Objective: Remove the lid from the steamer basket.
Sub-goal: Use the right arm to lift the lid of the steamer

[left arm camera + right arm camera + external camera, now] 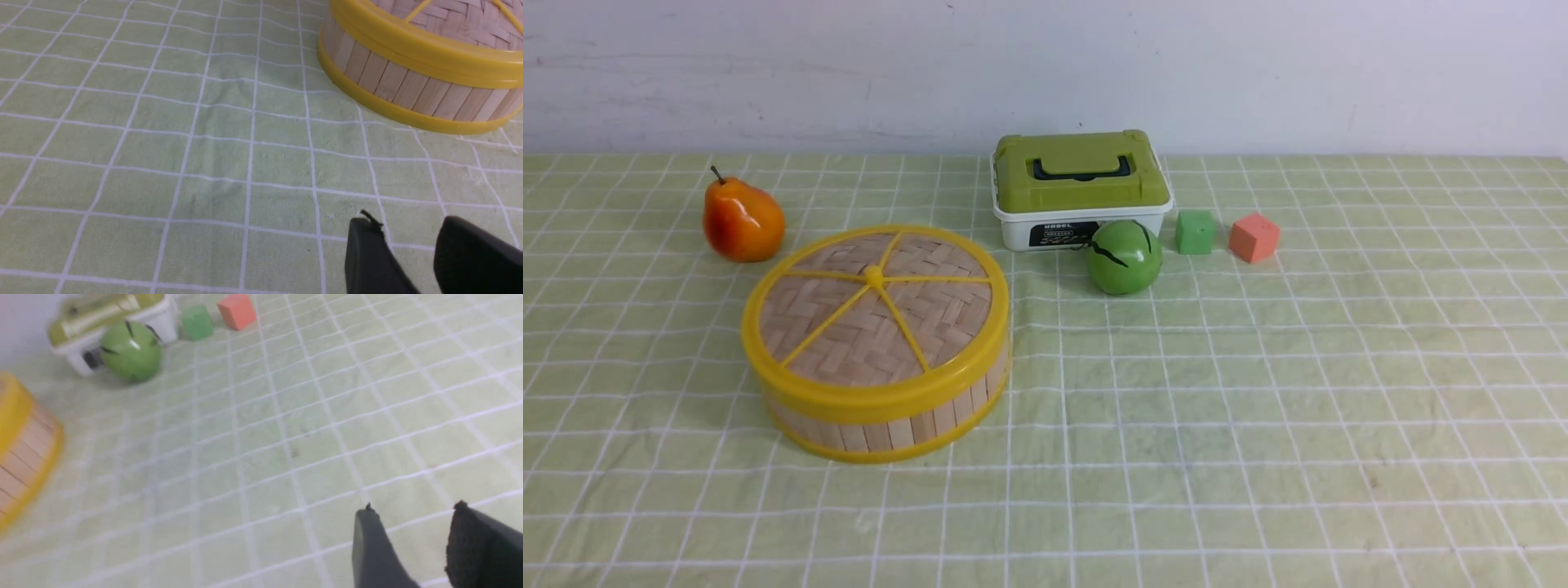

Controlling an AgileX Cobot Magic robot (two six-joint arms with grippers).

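Observation:
The steamer basket point(890, 429), a shallow round bamboo-slat tub with yellow rims, stands left of centre on the checked cloth. The lid point(876, 306), woven bamboo with a yellow rim, spokes and centre knob, sits flat on top of it. Neither arm shows in the front view. In the left wrist view the basket point(392, 77) and the lid's rim point(416, 45) lie ahead of my left gripper point(404, 222), which is open over bare cloth. My right gripper point(412, 508) is also open and empty, with the basket point(24, 457) far off at the edge of its view.
An orange pear point(742, 219) lies behind the basket on the left. A white box with a green lid point(1081, 189) stands at the back, a green ball point(1125, 256) before it. A green cube point(1195, 232) and a salmon cube point(1254, 237) sit to its right.

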